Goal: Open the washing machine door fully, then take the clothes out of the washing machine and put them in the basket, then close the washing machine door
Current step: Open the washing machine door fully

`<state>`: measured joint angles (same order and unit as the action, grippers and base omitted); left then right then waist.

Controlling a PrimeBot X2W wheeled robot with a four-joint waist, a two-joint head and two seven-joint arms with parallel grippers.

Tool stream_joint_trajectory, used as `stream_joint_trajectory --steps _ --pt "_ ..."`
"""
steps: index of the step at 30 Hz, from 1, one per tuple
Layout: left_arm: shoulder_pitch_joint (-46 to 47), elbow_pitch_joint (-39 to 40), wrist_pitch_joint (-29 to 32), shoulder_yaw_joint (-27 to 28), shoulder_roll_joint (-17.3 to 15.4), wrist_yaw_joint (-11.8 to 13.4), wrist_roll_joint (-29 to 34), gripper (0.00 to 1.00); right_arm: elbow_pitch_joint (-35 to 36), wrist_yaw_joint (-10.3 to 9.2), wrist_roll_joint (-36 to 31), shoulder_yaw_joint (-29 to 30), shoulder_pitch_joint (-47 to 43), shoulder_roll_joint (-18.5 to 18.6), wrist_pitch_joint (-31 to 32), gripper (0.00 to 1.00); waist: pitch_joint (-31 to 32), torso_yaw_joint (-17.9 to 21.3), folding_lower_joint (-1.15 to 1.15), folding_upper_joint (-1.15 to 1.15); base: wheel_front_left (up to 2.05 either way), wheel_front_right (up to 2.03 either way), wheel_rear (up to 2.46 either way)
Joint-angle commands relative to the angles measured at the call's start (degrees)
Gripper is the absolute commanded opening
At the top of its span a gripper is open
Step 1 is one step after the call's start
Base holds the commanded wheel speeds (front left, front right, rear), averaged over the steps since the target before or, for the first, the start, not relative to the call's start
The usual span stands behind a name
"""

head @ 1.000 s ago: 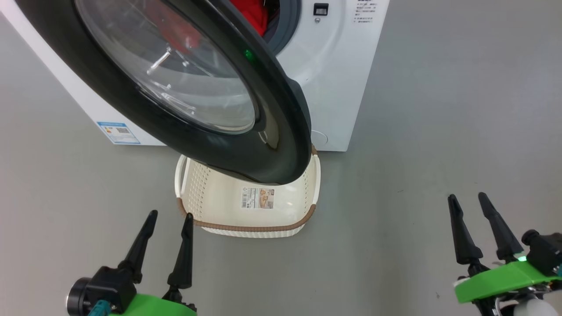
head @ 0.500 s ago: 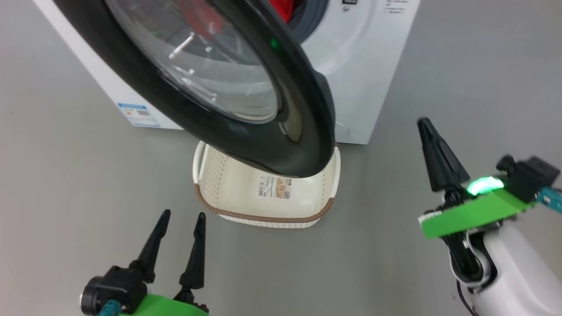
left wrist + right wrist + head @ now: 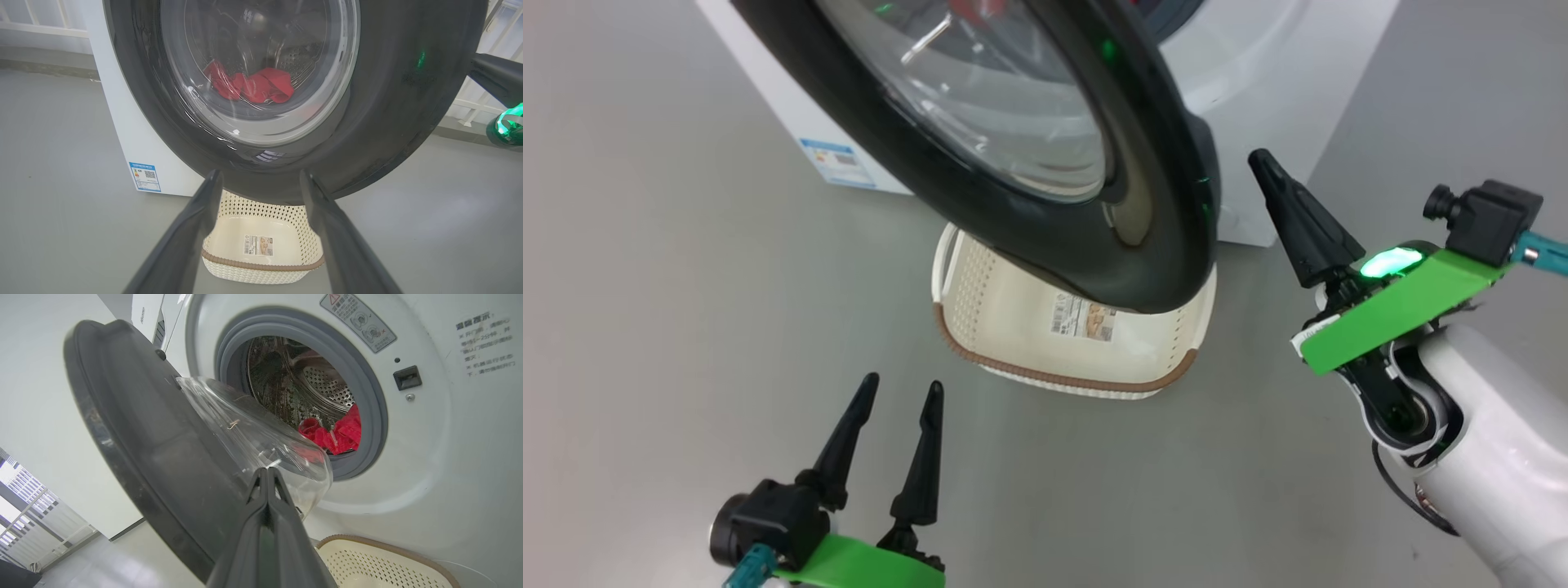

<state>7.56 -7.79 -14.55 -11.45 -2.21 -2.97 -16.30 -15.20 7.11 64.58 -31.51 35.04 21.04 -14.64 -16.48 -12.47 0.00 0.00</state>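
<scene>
While my right gripper point(image 3: 1262, 167) is clenched on nothing by the free edge of the washing machine door point(image 3: 1045, 257), my left gripper point(image 3: 903, 382) stands spread near the basket point(image 3: 968, 286). The door hangs partly open over it, and the clothes point(image 3: 339, 435) lie in the washing machine point(image 3: 429, 457).

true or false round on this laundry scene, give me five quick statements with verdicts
1. The clothes lie inside the washing machine. True.
2. The basket sits on the floor under the washing machine door. True.
3. The door is latched shut. False: it stands partly open.
4. The left gripper has its jaws open. True.
5. The jaws on the right clamp the basket rim. False: the right gripper is shut on nothing, near the door's edge.
</scene>
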Motion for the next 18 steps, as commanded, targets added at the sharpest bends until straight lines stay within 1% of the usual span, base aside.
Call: stream_joint_trajectory --steps 1,4,8,14,18 --pt "1.42 1.60 -0.45 1.22 -0.66 0.50 -0.74 1.00 1.21 0.37 2.66 -2.59 1.47 0.93 -0.36 0.00 -1.46 -1.50 0.00 0.00 0.00 0.00 0.00" --pt "1.98 1.76 -0.45 0.35 -0.66 0.79 -1.38 1.00 1.44 0.37 8.19 -6.54 4.01 3.48 0.56 0.00 -2.33 -2.38 0.00 0.00 0.00 0.00 0.00" --pt "2.62 1.84 -0.45 -0.31 -0.66 1.42 -2.29 1.00 1.71 0.37 13.17 -10.35 6.80 6.17 1.42 0.00 -3.03 -3.41 0.00 0.00 0.00 0.00 0.00" --pt "2.66 1.82 -0.45 -1.15 -0.66 1.80 -2.97 1.00 3.05 0.37 19.37 -14.76 8.35 8.12 4.31 0.00 -2.65 -4.72 0.00 0.00 0.00 0.00 0.00" --pt "2.15 1.60 -0.45 -1.39 -0.66 2.04 -3.19 1.00 4.34 0.37 21.13 -17.74 8.02 8.48 5.81 0.00 -1.64 -5.39 0.00 0.00 0.00 0.00 0.00"
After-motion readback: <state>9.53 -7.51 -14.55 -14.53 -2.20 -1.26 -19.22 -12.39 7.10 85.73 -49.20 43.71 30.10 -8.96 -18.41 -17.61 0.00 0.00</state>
